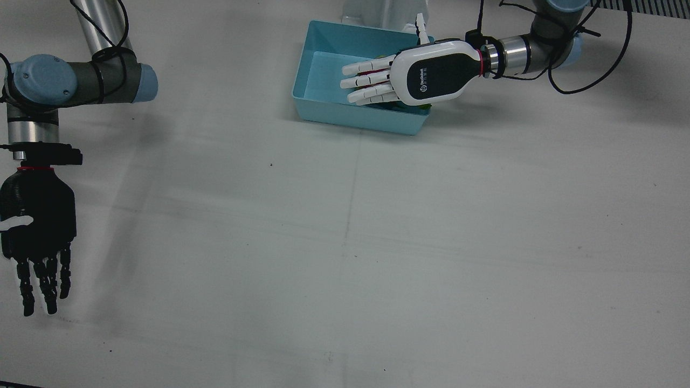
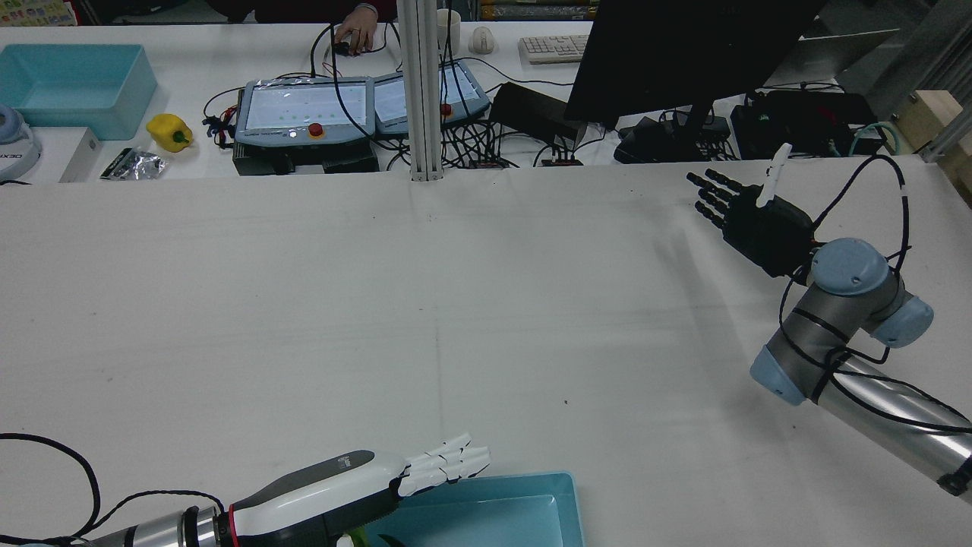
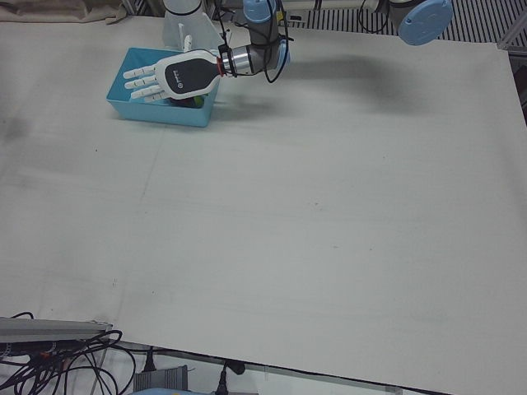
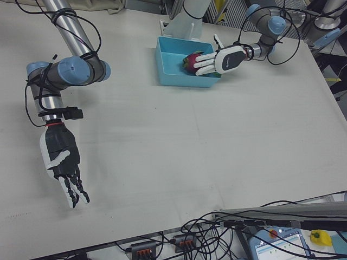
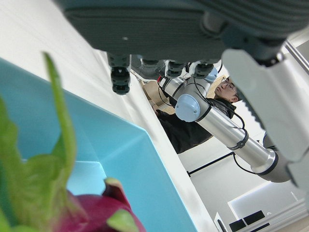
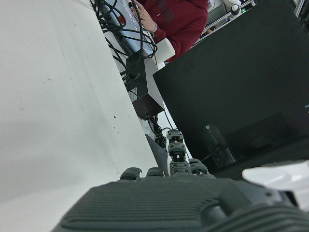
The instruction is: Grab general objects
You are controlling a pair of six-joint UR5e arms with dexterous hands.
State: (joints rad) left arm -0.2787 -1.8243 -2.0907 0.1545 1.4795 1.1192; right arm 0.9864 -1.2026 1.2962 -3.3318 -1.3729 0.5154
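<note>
Teal bin (image 1: 318, 46) sits at the table's robot-side edge, dragon fruit (image 4: 191, 60) inside; left hand (image 1: 415, 75) hovers flat above it, fingers spread. Right hand (image 1: 36, 237) splayed, empty, over bare tabletop (image 1: 377, 242).

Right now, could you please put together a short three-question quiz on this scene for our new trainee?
1. True or false: the black right hand is holding an object.
2. Which hand hovers above the blue bin?
A. the white left hand
B. the black right hand
C. neither hand
3. Fill in the blank: in the right-front view, the object in the bin under the white hand looks mostly ____ in colour.

Key:
1. False: its fingers are spread and it holds nothing.
2. A: it is stretched flat over the bin with fingers extended.
3. Red or magenta, with green leafy tips showing in the left hand view.
</note>
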